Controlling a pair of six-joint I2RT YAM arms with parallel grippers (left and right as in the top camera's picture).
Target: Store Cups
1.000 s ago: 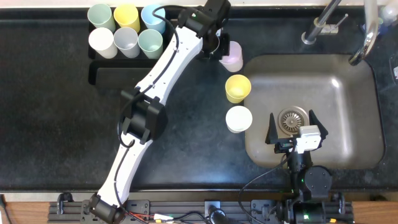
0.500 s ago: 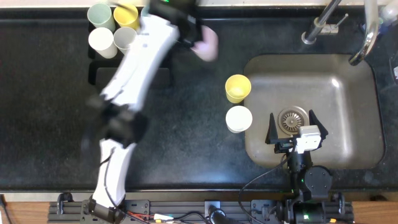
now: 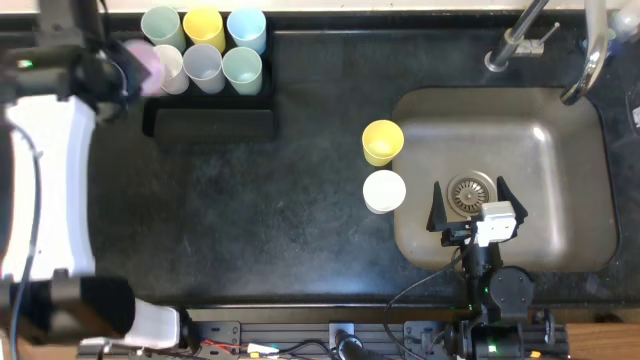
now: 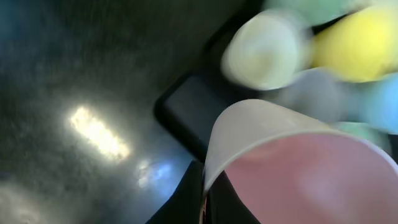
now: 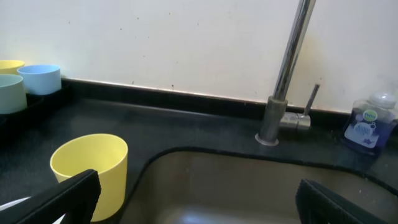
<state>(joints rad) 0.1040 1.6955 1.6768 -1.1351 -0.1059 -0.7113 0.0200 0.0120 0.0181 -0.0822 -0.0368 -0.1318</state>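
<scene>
The left gripper [image 4: 204, 200] pinches the pink cup [image 4: 311, 174] by its rim at the cup tray's [image 3: 210, 125] ten o'clock corner, probably to set it in the tray's empty front row, while the right gripper [image 3: 471, 205] hangs wide open and empty above the sink [image 3: 560, 150].

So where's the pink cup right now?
The pink cup is held by the left gripper at the top view's far left, beside the white cup at the tray's left end.

Kitchen worktop with a sink.
A dark speckled countertop [image 3: 300, 220] surrounds a stainless steel sink [image 3: 560, 130] with a drain [image 3: 467, 192]; a metal faucet [image 5: 287, 68] and soap bottle [image 5: 368, 127] stand behind it, and plastic cups [image 3: 242, 68] stand in a black rack [image 3: 210, 125].
</scene>
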